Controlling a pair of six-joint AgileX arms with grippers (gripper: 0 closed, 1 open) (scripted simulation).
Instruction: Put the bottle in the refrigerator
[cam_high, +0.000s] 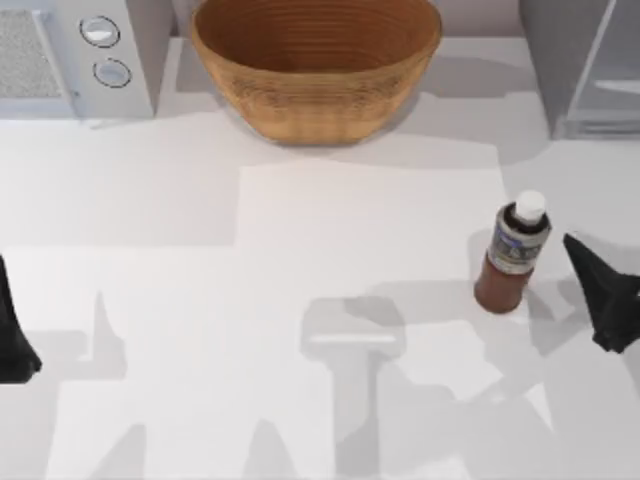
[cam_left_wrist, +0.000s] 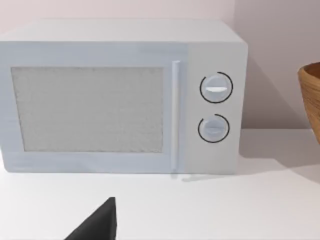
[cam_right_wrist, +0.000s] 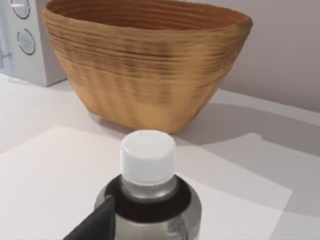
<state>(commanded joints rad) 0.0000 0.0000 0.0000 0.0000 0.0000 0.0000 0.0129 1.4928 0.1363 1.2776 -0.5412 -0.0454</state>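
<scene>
Reddish-brown, white-capped, the bottle (cam_high: 513, 255) stands upright on the counter (cam_high: 300, 300) at its right side, in front of the refrigerator (cam_high: 585, 65) in the far right corner. The right pincer (cam_high: 603, 292) sits just beside it; whether it is wide or narrow cannot be told. The left pincer (cam_high: 14, 335) waits at the left edge, its state likewise unclear. A woven basket (cam_high: 315, 65) and white microwave (cam_high: 70, 55) stand behind.

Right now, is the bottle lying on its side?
No. In the top view the bottle stands upright on the table, white cap up, beside the right gripper.
</scene>
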